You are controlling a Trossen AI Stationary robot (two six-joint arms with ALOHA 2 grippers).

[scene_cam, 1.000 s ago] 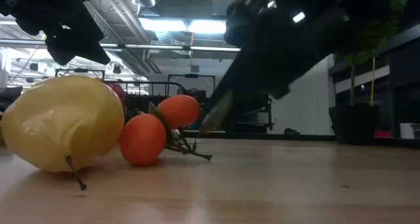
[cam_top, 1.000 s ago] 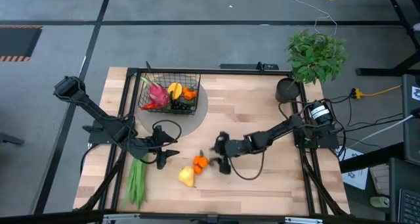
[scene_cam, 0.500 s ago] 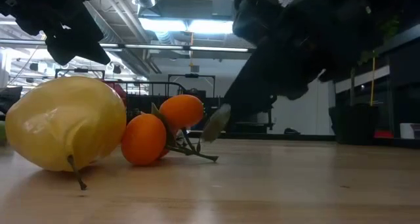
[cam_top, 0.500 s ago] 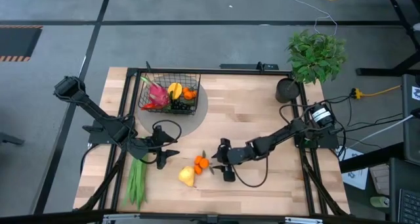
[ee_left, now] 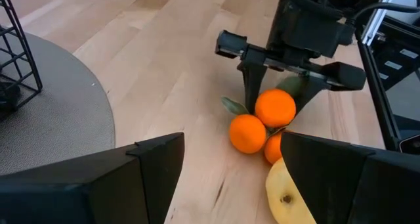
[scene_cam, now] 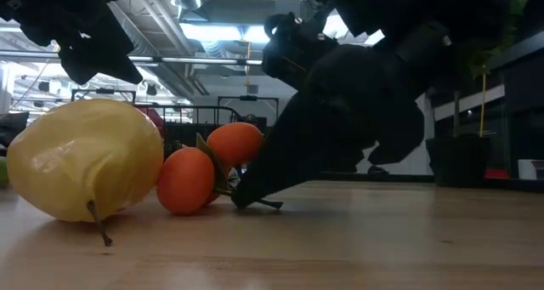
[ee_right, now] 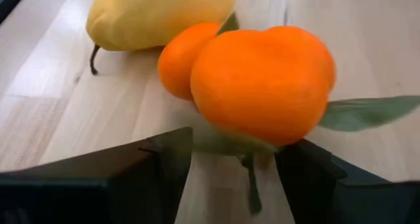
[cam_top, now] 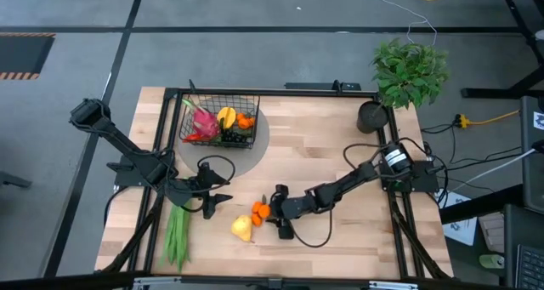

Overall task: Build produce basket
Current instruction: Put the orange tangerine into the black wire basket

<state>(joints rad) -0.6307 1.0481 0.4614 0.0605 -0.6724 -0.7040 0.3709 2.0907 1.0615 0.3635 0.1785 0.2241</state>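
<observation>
Since the earlier frames the right hand (cam_top: 270,215) has come down and moved toward 7 o'clock and now stands astride the cluster of oranges (cam_top: 259,211), one finger on each side of the nearest fruit; its own camera shows the oranges (ee_right: 259,79) filling the gap between the spread fingers (ee_right: 111,178), with green leaves (ee_right: 367,112) sticking out sideways. Whether the pads press the fruit cannot be told.

Near the front edge lies the yellow pear (cam_top: 242,229), at about 7 o'clock from the oranges and touching them. From table height the pear (scene_cam: 85,158) looms large, with the oranges (scene_cam: 208,167) just beside it and the dark right hand (scene_cam: 255,188) down on the wood against their leafy stems.

Long green beans (cam_top: 177,232) lie near the front edge at 9 o'clock from the pear.

Behind the beans, the left hand (cam_top: 212,192) hovers with its fingers wide and nothing between them; its view looks onto the oranges (ee_left: 262,122) and the right hand (ee_left: 282,86).

Farther back, at 11 o'clock, the basket (cam_top: 191,111) sits on a round grey mat (cam_top: 255,150), holding a pink dragon fruit (cam_top: 202,120), a yellow pepper (cam_top: 226,116) and more oranges (cam_top: 245,120)
</observation>
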